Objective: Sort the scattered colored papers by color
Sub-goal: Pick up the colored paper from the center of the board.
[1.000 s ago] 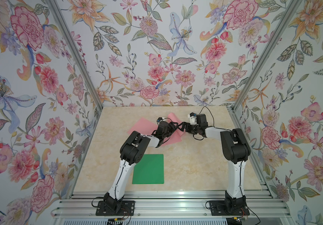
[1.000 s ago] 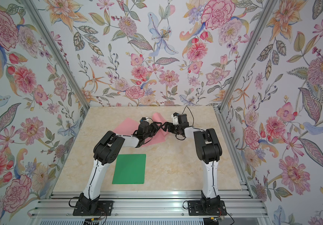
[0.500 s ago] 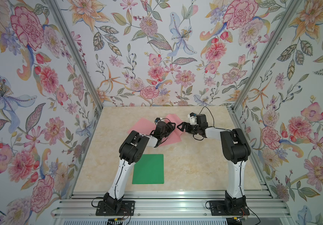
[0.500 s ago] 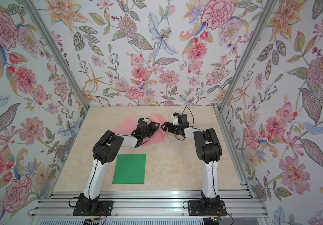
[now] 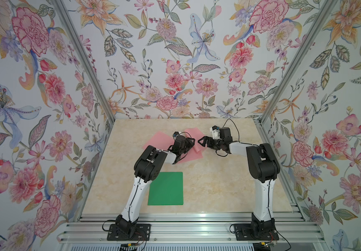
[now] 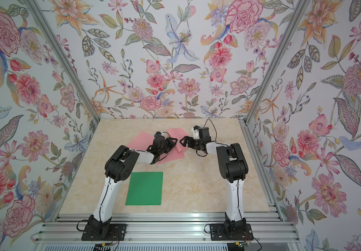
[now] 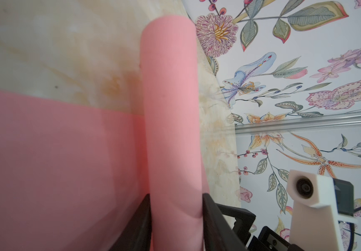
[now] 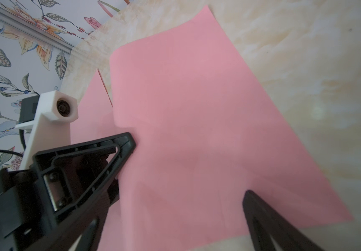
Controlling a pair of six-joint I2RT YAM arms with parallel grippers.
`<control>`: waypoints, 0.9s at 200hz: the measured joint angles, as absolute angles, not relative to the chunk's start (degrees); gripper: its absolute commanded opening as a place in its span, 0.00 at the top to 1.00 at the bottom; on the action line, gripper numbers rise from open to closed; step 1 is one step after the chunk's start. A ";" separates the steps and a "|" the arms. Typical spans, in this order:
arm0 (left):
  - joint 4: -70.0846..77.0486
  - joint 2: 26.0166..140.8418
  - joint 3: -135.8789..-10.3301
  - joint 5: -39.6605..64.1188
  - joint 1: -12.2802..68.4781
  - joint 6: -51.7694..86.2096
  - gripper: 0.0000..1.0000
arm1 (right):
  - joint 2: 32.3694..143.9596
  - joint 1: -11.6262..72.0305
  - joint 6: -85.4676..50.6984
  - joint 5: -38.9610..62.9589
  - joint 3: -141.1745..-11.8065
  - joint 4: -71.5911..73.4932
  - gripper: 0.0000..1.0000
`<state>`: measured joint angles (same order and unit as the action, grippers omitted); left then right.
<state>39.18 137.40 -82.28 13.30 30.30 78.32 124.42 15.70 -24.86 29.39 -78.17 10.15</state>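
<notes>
Care is needed that the curled pink paper (image 7: 170,108), pinched by the left gripper (image 7: 176,202), is lifted slowly and uncreased, clear of the wide-spread right gripper (image 5: 203,142).

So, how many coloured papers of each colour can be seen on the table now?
Pink papers: 3 that can be told apart, two flat, one curled between the jaws of the left gripper
Green paper: 1 visible; any sheets stacked under it cannot be told
Total: 4
</notes>
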 measured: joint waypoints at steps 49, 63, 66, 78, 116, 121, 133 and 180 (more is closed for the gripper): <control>39.03 137.40 -82.28 13.34 30.22 78.19 0.70 | 124.42 15.70 -24.82 29.41 -78.98 8.60 0.00; 39.03 137.40 -82.28 13.50 30.20 78.19 0.70 | 124.42 15.68 -24.60 29.45 -79.72 6.92 0.00; 39.03 137.40 -82.28 13.56 30.20 78.17 0.71 | 124.40 15.64 -24.47 29.52 -79.90 6.48 0.00; 39.03 137.40 -82.28 13.89 30.17 77.93 0.72 | 124.29 15.55 -24.32 29.61 -80.53 4.89 0.00; 39.00 137.38 -82.30 15.46 29.98 76.62 0.70 | 120.99 14.57 -25.08 31.20 -80.62 1.61 0.00; 38.96 137.38 -82.37 15.92 29.93 76.42 0.70 | 120.18 14.44 -25.08 31.31 -80.62 1.32 0.00; 38.70 137.38 -82.59 16.58 29.82 76.01 0.71 | 117.69 14.13 -25.08 31.31 -80.62 0.62 0.00; 38.59 137.12 -84.01 20.58 29.56 74.85 0.73 | 109.40 12.73 -23.07 30.70 -80.68 -1.37 0.00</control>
